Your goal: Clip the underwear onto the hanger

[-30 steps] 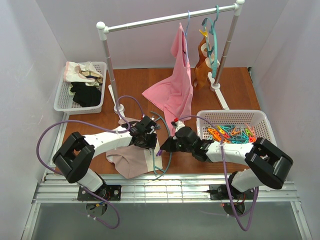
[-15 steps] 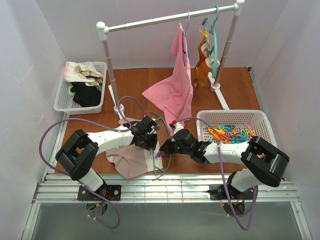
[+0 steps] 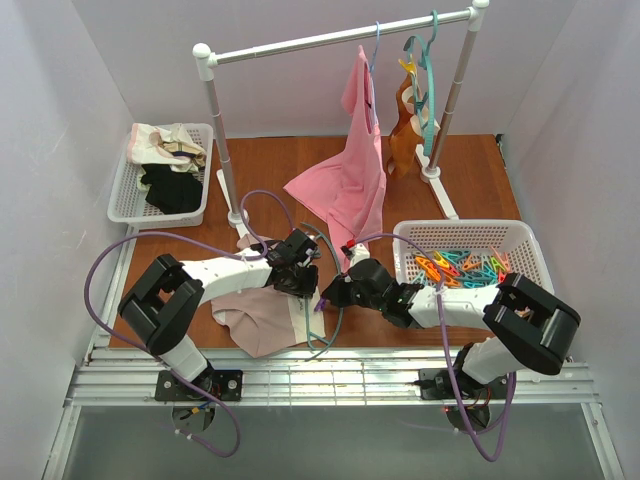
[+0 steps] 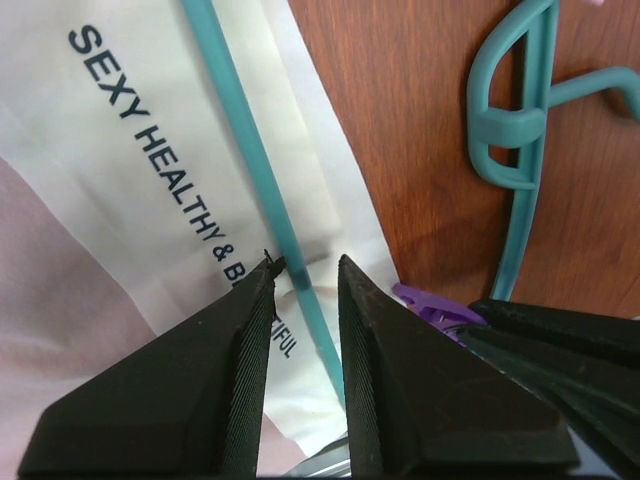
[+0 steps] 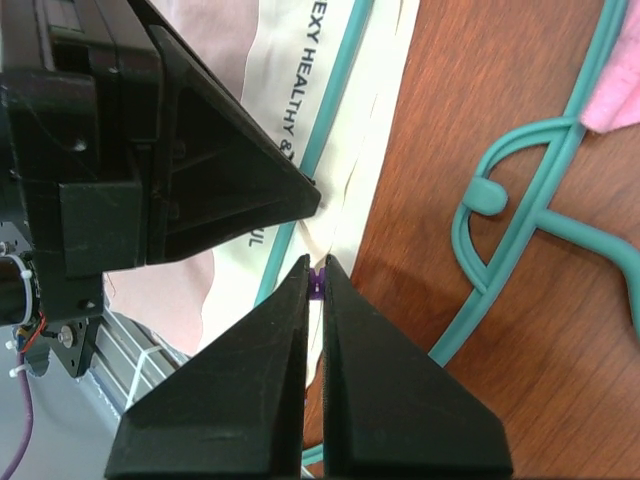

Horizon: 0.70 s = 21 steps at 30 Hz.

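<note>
Underwear, dusty pink with cream strip printed "SEXY HEALTHY & B…", laid beneath the hanger, left gripper narrowly parted astride the hanger's bar, right gripper pinched shut on purple clip beside the hanger

The left tool has moved a little to the right. The black elbow of its arm came right and up with it, nearer to the desk's middle. The right tool, pinching a purple clip, has edged slightly left, so the two tools now stand just beside each other.
</note>
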Motion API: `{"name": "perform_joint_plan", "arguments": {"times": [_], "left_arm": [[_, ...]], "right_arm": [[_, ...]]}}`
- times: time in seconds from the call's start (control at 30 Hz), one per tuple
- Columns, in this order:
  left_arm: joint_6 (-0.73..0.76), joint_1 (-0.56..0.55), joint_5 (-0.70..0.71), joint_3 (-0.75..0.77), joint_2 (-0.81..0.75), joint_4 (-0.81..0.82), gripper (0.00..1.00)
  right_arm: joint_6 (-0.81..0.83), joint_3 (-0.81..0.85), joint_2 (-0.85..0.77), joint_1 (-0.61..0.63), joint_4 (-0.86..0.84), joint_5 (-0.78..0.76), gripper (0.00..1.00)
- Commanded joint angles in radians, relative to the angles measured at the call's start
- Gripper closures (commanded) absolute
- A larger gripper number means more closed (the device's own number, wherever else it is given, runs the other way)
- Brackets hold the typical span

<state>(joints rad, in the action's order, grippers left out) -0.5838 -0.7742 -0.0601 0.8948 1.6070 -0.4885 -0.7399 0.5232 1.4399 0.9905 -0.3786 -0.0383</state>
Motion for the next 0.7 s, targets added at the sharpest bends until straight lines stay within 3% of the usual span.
{"name": "perform_joint_plan", "arguments": {"times": [0.0,0.67], "left_arm": [[0.012,0.004,-0.012,0.035,0.019,0.007,0.78],[0.012,0.004,0.008,0.033,0.041,-0.018,0.89]], "right_arm": [[0.022,0.031,0.022,0.008,-0.043,-0.018,0.99],[-0.001,0.051,0.051,0.008,-0.103,0.031,0.99]]}}
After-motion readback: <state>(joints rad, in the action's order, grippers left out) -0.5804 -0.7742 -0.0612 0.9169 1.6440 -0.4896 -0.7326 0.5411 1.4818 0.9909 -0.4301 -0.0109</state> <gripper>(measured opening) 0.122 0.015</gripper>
